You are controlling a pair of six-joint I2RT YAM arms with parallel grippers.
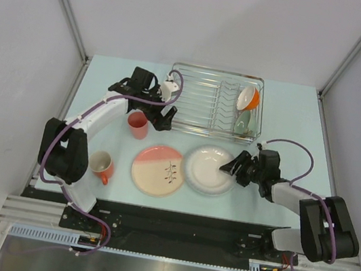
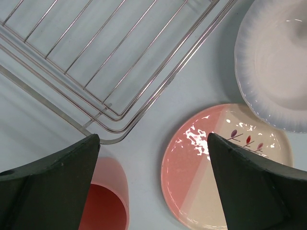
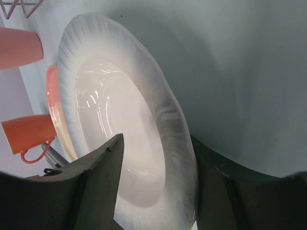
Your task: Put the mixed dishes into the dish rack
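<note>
The silvery wire dish rack (image 1: 203,101) stands at the back; its corner shows in the left wrist view (image 2: 103,72). A small bowl, cream inside and orange outside (image 1: 248,98), and a small green bowl (image 1: 243,123) lean in its right-hand slots. On the table are the salmon-pink tumbler (image 1: 137,124) (image 2: 103,201), orange mug (image 1: 102,166) (image 3: 29,134), pink-and-cream plate (image 1: 158,170) (image 2: 225,167) and white plate (image 1: 208,169) (image 3: 120,120). My left gripper (image 1: 161,115) (image 2: 153,136) is open and empty, above the table between tumbler and rack corner. My right gripper (image 1: 232,168) (image 3: 156,139) is open, straddling the white plate's right rim.
Metal frame posts and white walls enclose the table on the left, right and back. The rack's left half holds nothing. The tumbler also shows in the right wrist view (image 3: 19,48).
</note>
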